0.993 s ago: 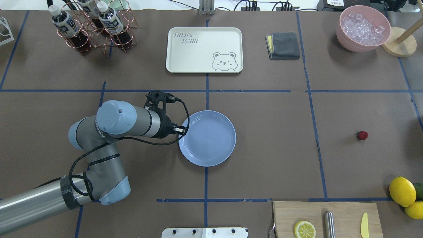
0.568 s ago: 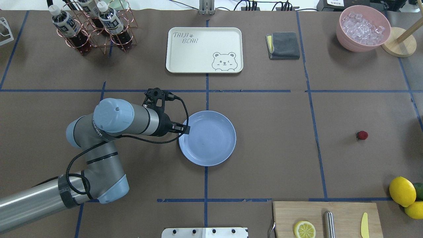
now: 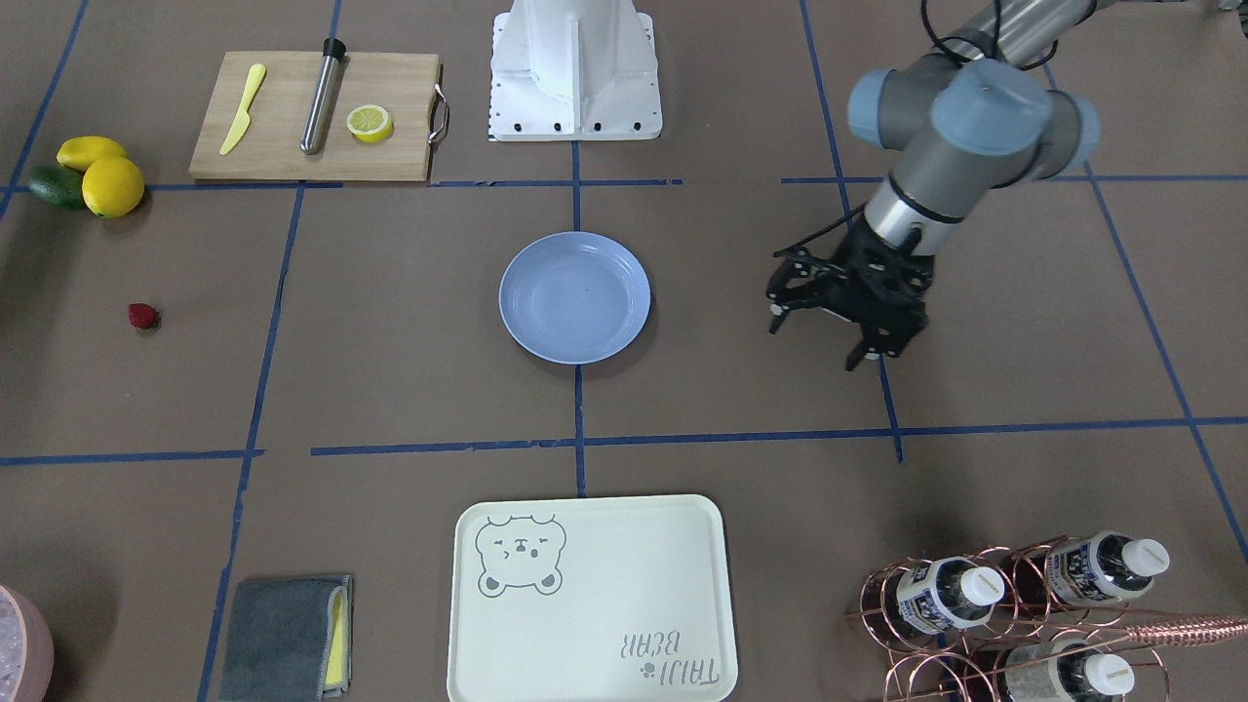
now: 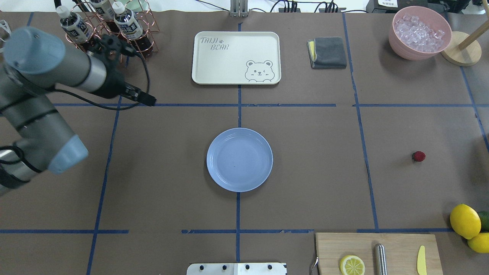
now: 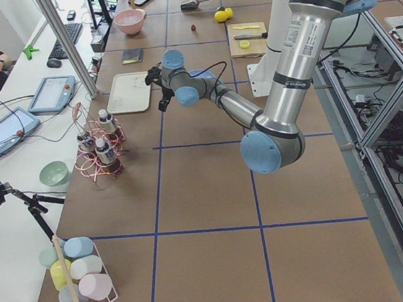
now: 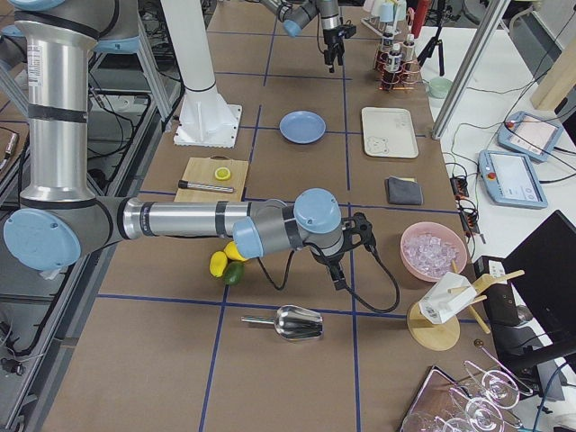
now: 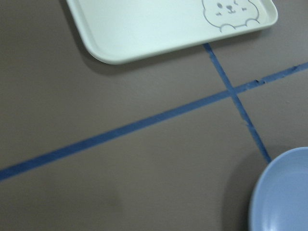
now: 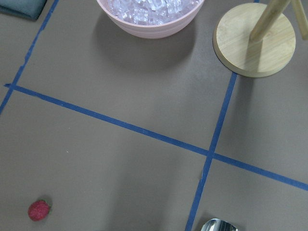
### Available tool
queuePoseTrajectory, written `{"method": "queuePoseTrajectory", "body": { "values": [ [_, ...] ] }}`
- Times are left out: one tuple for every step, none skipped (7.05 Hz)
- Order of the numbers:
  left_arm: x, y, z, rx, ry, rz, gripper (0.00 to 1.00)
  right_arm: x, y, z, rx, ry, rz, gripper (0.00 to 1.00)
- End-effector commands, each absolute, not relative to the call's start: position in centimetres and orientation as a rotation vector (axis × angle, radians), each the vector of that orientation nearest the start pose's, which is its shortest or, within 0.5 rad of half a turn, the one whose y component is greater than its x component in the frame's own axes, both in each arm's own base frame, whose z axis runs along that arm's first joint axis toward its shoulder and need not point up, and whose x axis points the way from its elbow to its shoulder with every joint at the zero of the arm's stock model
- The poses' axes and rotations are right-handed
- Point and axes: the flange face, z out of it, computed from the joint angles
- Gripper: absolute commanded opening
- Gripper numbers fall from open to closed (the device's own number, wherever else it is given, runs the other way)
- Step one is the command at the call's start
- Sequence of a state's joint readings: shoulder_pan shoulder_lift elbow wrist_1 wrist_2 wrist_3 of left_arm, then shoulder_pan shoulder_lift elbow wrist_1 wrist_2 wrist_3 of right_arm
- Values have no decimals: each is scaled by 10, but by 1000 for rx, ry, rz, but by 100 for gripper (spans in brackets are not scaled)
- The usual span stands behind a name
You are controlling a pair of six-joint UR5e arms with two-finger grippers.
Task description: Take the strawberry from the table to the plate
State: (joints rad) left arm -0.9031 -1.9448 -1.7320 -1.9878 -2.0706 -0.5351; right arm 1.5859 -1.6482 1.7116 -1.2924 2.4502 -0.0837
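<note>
The strawberry [image 4: 418, 156], tiny and dark red, lies on the brown table [image 4: 305, 183] far to the right of the plate; it also shows in the front view [image 3: 143, 316] and the right wrist view [image 8: 38, 210]. The light-blue plate [image 4: 239, 159] sits empty at the table's middle [image 3: 574, 297], its rim in the left wrist view [image 7: 284, 197]. My left gripper [image 3: 815, 341] hangs open and empty, well left of the plate near the bottle rack [image 4: 148, 101]. My right gripper [image 6: 341, 277] shows only in the exterior right view, near the strawberry's area; it is open and empty.
A cream bear tray [image 4: 236, 57] lies beyond the plate. A copper bottle rack [image 4: 110, 30] stands at the far left, close to my left wrist. A grey cloth [image 4: 327, 52], pink ice bowl [image 4: 419, 32], lemons [image 4: 465, 220] and cutting board [image 4: 378, 254] ring the right side.
My left arm has pulled away from the plate's left rim, moving left and toward the far side next to the bottle rack. The strawberry and plate have not moved.
</note>
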Motion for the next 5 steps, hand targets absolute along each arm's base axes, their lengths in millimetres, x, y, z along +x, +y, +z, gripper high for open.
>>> {"method": "queuePoseTrajectory", "body": {
  "values": [
    [138,-596,394,469,747,416,100,52,-477,569,391,-863,-212,100],
    [85,-599,427,308,712,303,100,27,-478,541,367,-888,-171,100],
    [20,-599,457,147,669,142,100,-1,-475,514,341,-916,-155,100],
    [-55,-585,484,176,649,157,100,-26,-473,499,316,-913,-139,100],
    [-85,-547,540,132,650,179,100,-47,-470,488,296,-917,-133,100]
  ]
}}
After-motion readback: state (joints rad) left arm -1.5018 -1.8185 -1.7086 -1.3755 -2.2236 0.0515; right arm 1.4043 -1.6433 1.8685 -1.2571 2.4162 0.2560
